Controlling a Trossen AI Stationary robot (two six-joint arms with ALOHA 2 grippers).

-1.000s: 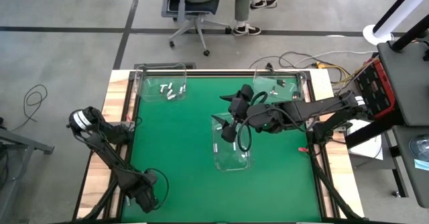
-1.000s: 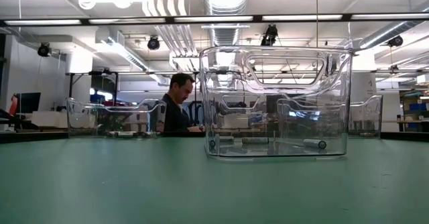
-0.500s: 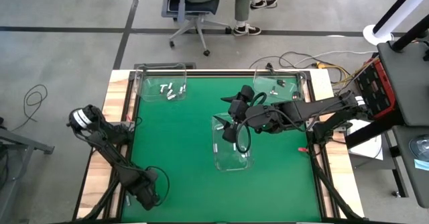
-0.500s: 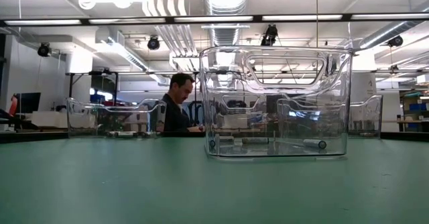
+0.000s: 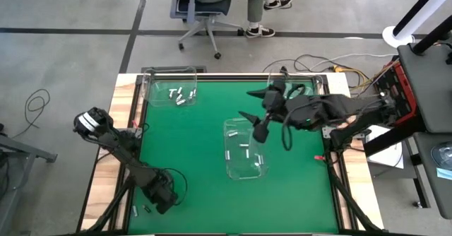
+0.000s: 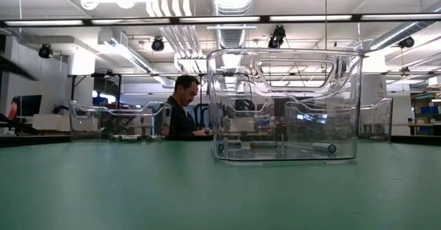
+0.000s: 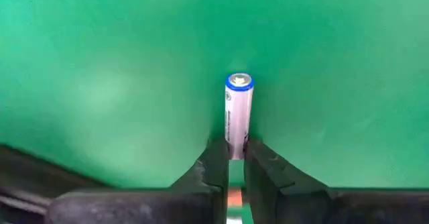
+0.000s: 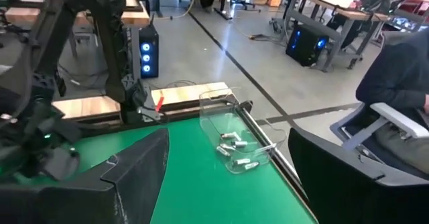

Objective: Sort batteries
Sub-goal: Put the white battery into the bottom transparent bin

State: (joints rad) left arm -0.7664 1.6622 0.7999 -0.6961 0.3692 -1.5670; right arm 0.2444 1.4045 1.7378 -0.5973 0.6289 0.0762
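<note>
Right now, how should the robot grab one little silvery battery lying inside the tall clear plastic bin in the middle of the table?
Pinch the small silvery-white battery across the middle of its round barrel, coming straight down from above. It lies flat on the floor of the tall clear plastic bin, whose upright walls likely block any sideways reach.

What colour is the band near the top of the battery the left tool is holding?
Blue, around the battery just below its silvery tip; the body is white. The left wrist view shows it best.

Grey concrete floor (image 5: 70,59), office chair (image 5: 200,13), ceiling striplights (image 6: 303,18).
</note>
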